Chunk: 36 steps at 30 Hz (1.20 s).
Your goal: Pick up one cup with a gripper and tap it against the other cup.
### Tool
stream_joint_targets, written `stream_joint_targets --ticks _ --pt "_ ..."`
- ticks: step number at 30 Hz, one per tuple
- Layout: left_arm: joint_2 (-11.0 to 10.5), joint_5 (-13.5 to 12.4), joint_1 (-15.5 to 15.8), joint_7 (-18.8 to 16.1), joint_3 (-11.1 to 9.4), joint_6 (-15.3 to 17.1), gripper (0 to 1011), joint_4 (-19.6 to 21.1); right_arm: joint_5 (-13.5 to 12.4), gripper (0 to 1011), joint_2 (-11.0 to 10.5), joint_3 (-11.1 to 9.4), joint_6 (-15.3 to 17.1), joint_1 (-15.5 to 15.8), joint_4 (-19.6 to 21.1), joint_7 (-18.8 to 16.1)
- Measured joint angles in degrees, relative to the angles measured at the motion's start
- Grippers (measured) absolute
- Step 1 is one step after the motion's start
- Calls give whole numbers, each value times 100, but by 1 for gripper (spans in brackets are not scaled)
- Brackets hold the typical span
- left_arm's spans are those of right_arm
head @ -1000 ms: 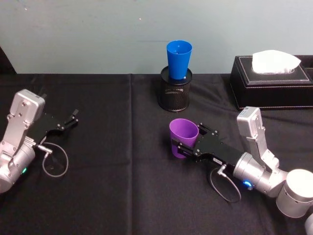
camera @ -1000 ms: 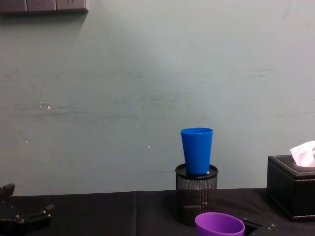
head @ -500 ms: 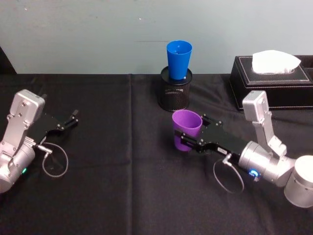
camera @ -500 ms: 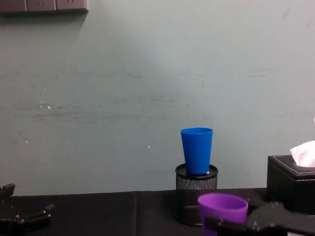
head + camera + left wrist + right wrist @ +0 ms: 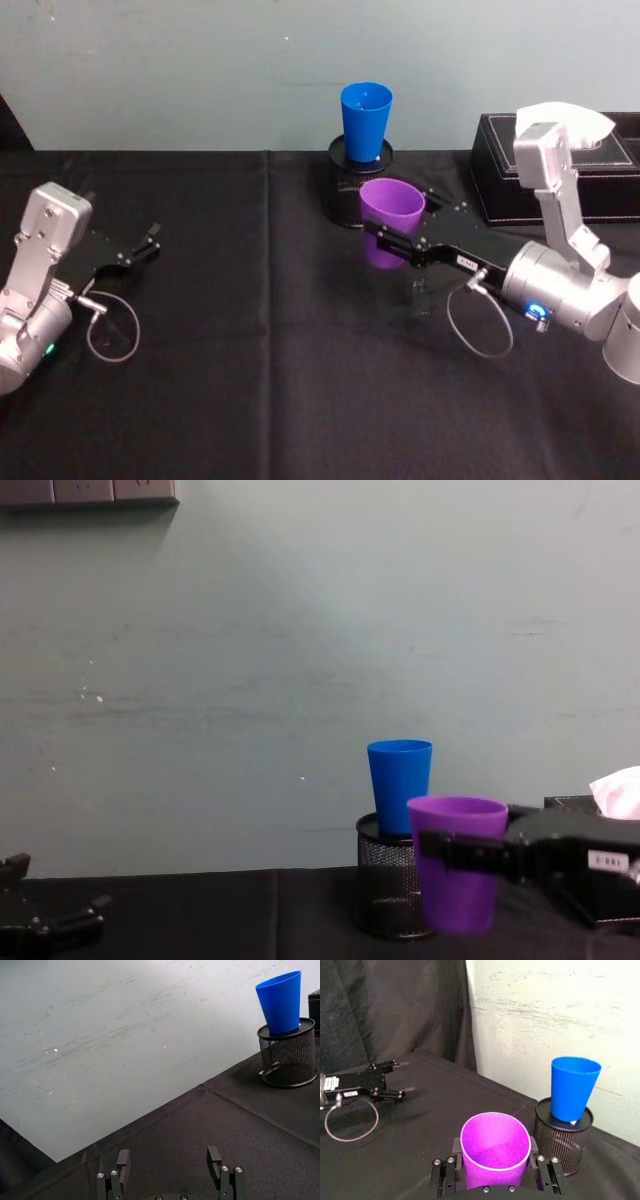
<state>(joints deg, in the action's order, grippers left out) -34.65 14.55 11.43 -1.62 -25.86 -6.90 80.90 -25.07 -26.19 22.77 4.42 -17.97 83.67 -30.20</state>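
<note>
2 cups on the scene. Right gripper reaches forward over the black worktop. Its fingers are clamped on the purple cup, 1 finger on each side of the cup, a little below the rim. Cup sits between the fingers, upright, mouth up, nothing visible inside. Chest view shows its base hanging above the cloth, and head view shows a shadow on the worktop under the wrist.

Blue cup lies beyond the right fingertips and higher than them. It stands upright with its base on top of the black mesh cylinder. From the chest, the purple cup's rim comes level with the lower part of the blue cup. A gap shows between the 2 cups in the right wrist view: near, not touching. The purple cup overlaps the mesh cylinder in the head and chest views. I cannot tell whether those 2 touch.

Black tissue box, with white tissue at its top, sits behind the right arm, well off from the fingertips.

Left gripper is low at the robot's left side of the worktop. Its fingers are spread with nothing between them, and bare cloth lies ahead of the tips.
</note>
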Motion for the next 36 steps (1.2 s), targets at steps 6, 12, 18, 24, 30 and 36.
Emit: stream_joint_targets --ticks 6,12,18,24,30,36 --pt "1 0 0 0 0 0 1005 0 -65 734 -89 19 278 -84 202 91" --pt "0 0 0 0 0 0 1005 0 -159 734 -198 53 559 -195 450 171" --pt "0 0 0 0 0 0 1005 0 -214 734 -275 116 688 -267 614 205" --pt "0 0 0 0 0 0 1005 0 -291 734 -308 147 741 -308 695 251" --pt "0 0 0 0 0 0 1005 0 -324 733 -337 183 746 -324 716 301" --pt "0 0 0 0 0 0 1005 0 -324 734 -337 180 746 -324 716 298"
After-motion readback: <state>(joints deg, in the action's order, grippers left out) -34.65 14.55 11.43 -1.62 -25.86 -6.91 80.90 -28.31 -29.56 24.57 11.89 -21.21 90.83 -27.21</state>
